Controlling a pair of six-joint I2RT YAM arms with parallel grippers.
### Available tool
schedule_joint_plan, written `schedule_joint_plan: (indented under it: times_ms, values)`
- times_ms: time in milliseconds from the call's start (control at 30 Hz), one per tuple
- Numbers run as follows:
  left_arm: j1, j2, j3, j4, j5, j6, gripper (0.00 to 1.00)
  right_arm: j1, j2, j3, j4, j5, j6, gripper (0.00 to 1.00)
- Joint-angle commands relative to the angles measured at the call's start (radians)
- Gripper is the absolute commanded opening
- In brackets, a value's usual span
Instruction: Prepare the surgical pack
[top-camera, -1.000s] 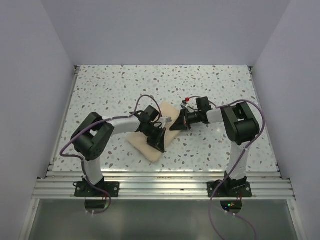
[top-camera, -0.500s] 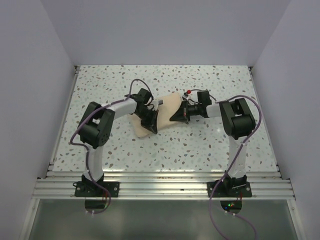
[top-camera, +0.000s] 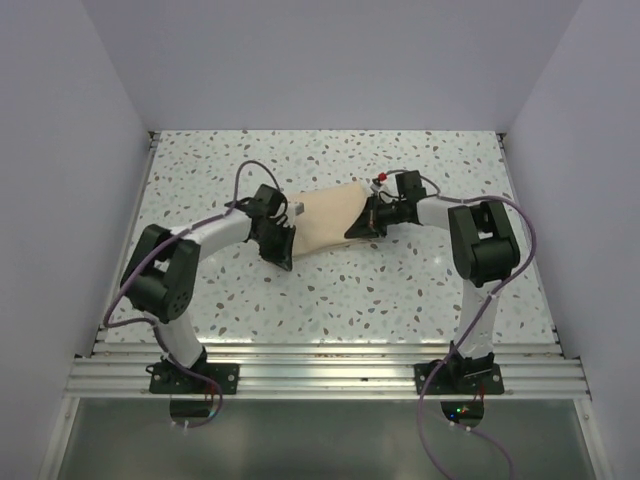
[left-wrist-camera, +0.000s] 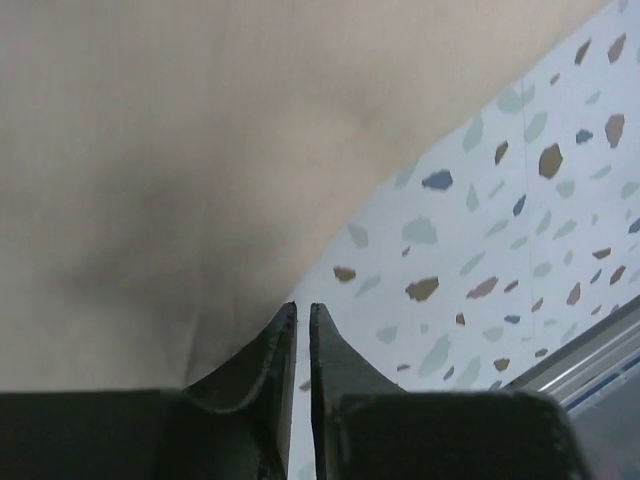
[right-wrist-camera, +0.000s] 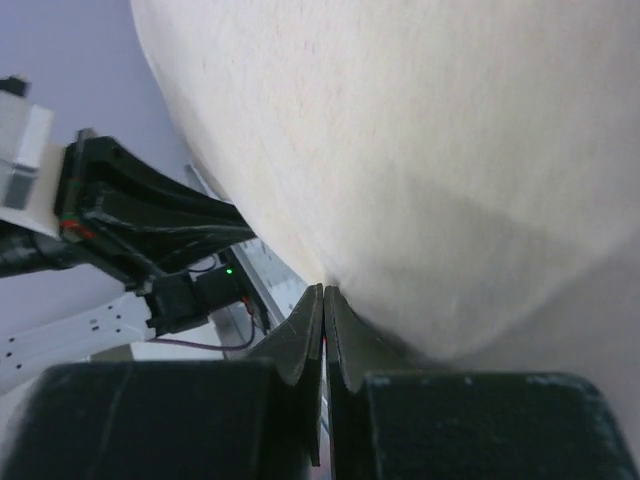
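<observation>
The surgical pack (top-camera: 325, 215) is a tan paper-like sheet stretched between my two grippers at the middle of the speckled table (top-camera: 420, 290). My left gripper (top-camera: 284, 254) is just opening at its left lower edge, and my right gripper (top-camera: 352, 231) holds its right edge. In the left wrist view the left gripper (left-wrist-camera: 302, 305) has its jaws almost together at the edge of the wrap (left-wrist-camera: 200, 130). In the right wrist view the right gripper (right-wrist-camera: 323, 288) is shut with the wrap (right-wrist-camera: 430, 150) bulging from its tips. The wrap hides whatever lies beneath it.
White walls close in the table on the left, the right and the back. An aluminium rail (top-camera: 320, 375) runs along the near edge. The left arm (right-wrist-camera: 130, 220) shows beyond the wrap in the right wrist view.
Both grippers have moved toward the back of the table with the wrap. The left one has swung left, and the wrap now spreads wider between them.
</observation>
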Motion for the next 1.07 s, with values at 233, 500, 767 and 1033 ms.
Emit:
schedule_joint_plan:
  times_ms: [233,500,767,1033]
  values:
    - [0.022,-0.437,-0.178,0.049,-0.080,-0.055,0.30,-0.009,-0.325,0.026,-0.600,0.423,-0.313,0.22]
    - [0.022,-0.617,-0.282,0.126,-0.112,-0.138,0.50,-0.007,-0.534,-0.145,-0.678,0.664,-0.289,0.61]
    - [0.023,-0.805,-0.404,0.254,-0.143,-0.277,1.00,-0.009,-0.740,-0.346,-0.637,0.721,-0.248,0.99]
    - [0.023,-0.991,-0.575,0.510,-0.097,-0.449,1.00,-0.007,-0.866,-0.526,-0.250,0.486,-0.157,0.99]
